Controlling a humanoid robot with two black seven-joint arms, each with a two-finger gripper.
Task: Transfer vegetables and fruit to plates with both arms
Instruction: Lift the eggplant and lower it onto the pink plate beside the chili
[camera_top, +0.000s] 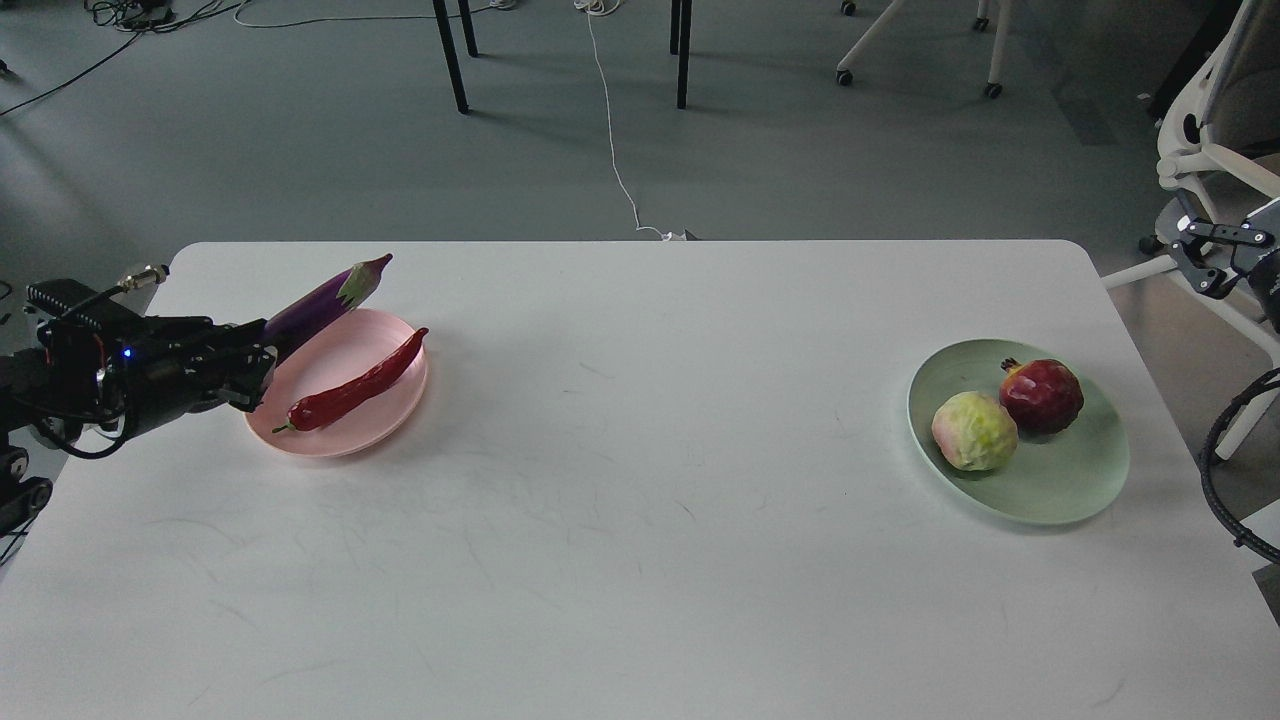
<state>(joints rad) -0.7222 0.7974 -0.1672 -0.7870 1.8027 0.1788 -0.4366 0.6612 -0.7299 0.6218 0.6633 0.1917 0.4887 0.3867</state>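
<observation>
My left gripper (255, 362) is shut on the thick end of the purple eggplant (325, 299) and holds it tilted up above the far left rim of the pink plate (392, 410). The red chili pepper (358, 393) lies across that plate. At the right, the mint green plate (1070, 490) holds the dark red pomegranate (1041, 395) and the yellow-green round fruit (973, 431). My right gripper shows at the right edge, with a black cable loop (1222, 470) below it.
The white table (640, 560) runs wide between the two plates. Beyond its far edge are chair and table legs and a white cable on the grey floor. A white office chair (1215, 160) stands at the right.
</observation>
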